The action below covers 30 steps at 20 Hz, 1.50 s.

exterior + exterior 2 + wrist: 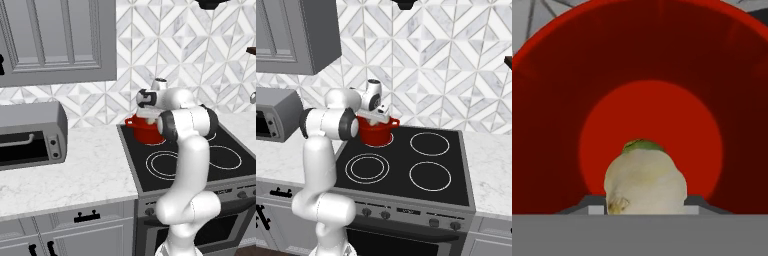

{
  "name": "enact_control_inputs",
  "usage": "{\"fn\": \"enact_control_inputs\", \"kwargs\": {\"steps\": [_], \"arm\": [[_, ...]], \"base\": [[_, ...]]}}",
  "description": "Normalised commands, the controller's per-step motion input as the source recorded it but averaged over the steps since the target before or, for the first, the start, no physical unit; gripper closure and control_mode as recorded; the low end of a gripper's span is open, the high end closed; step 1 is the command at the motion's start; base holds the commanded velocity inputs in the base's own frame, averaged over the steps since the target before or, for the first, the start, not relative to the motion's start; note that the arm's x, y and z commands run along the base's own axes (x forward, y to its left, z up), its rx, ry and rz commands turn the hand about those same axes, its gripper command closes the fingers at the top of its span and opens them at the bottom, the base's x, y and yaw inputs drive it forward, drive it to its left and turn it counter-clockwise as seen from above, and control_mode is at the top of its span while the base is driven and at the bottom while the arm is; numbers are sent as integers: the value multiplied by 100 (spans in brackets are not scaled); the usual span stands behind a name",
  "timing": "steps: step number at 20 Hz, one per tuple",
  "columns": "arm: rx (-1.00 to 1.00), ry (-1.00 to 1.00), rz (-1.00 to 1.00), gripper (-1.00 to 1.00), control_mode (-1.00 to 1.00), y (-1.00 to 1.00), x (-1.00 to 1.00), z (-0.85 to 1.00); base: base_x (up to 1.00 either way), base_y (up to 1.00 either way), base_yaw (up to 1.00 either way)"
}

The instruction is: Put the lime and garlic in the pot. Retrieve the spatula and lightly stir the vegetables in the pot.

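While the hand view looks straight down into the pot (642,60), the garlic (646,182) sits pale and lumpy between the two dark finger tips, one at each flank, so the gripper (644,202) is clamped on the garlic. Just past the bulb a green sliver of the lime (643,146) shows against the red pot floor; whether it touches the garlic I cannot tell. Glossy red wall rings both.

From the base views: white arm (192,165) rises in front of the stove (406,165), elbow bent, hand reaching down over the pot at the rear left burner. Farther left, marble counter (75,175) carries a grey toaster oven (30,135). Patterned tile wall (446,65) behind
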Motion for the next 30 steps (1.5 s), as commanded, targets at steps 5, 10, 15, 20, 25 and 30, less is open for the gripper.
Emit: {"fn": "enact_control_inputs", "kwargs": {"steps": [5, 10, 15, 20, 25, 30], "arm": [[0, 0, 0, 100, -100, 0, 11, -27], [0, 2, 0, -100, -100, 0, 10, -5], [0, 0, 1, -100, -100, 0, 7, 0], [0, 0, 2, -100, -100, 0, 11, 9], [0, -5, 0, -100, -100, -13, 3, 35], [-1, -17, 0, -100, -100, -11, -74, 98]], "base": [[0, 0, 0], [0, 0, 0], [0, 0, 0], [0, 0, 0], [0, 0, 0], [0, 0, 0]]}}
